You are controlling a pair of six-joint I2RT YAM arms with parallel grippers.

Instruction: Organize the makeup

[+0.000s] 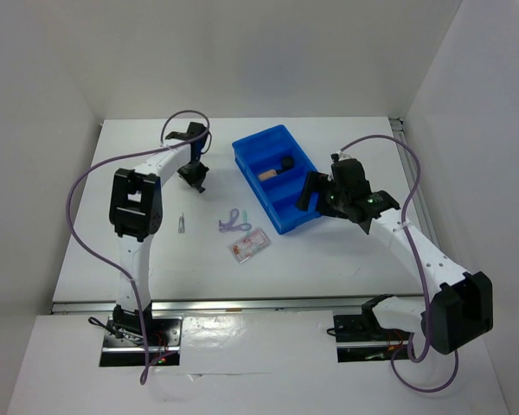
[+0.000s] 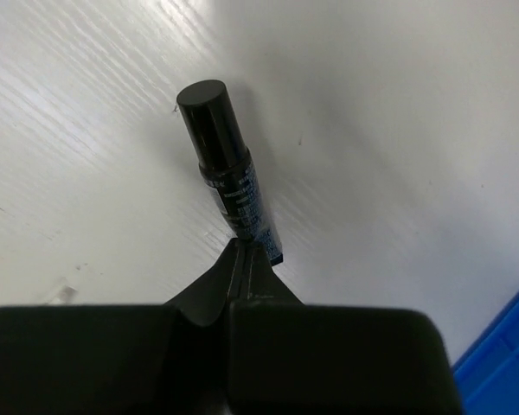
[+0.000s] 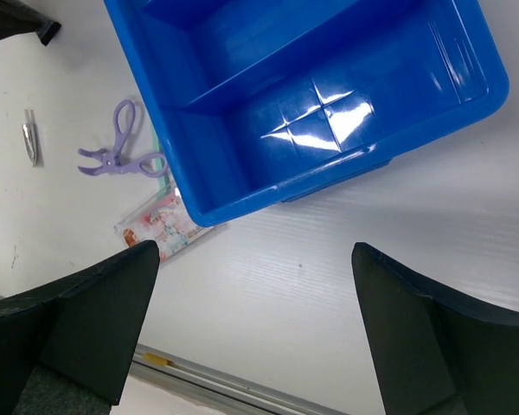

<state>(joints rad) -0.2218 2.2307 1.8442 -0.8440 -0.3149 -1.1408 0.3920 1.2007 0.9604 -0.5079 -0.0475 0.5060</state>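
Slim black tube [image 2: 229,177]: glossy cylinder, flat round cap, tilted up over matte white table [image 2: 398,104] at 9 o'clock of blue plastic tray [image 1: 251,156]. Left gripper [image 2: 246,259] clenched on tube's label end, probably for carry to tray. Right gripper [image 3: 255,290] released, jaws wide, at tray's 4 o'clock edge. Lilac looped tool [image 3: 117,151] and clear packet [image 3: 160,226] at 7 o'clock.

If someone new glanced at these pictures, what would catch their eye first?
The bright blue tray stands out mid-table, with a beige black-capped bottle lying in one compartment. To its left, the left gripper is shut at the end of a slim black tube tilted up off the table. The right gripper hangs wide open beside the tray.
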